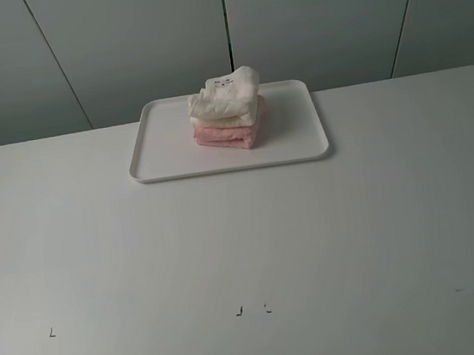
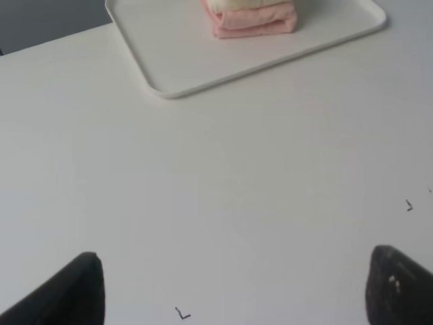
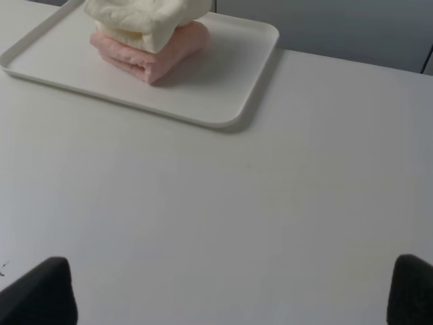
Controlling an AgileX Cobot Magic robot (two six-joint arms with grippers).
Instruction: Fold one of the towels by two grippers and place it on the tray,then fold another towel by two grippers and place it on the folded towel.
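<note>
A white tray stands at the back middle of the table. On it lies a folded pink towel, and a folded cream towel sits on top of it. The stack also shows in the left wrist view and the right wrist view. Neither arm shows in the exterior high view. My left gripper is open and empty over the bare table, well short of the tray. My right gripper is open and empty too, well short of the tray.
The white table carries small black marks near its front edge. Grey wall panels stand behind the table.
</note>
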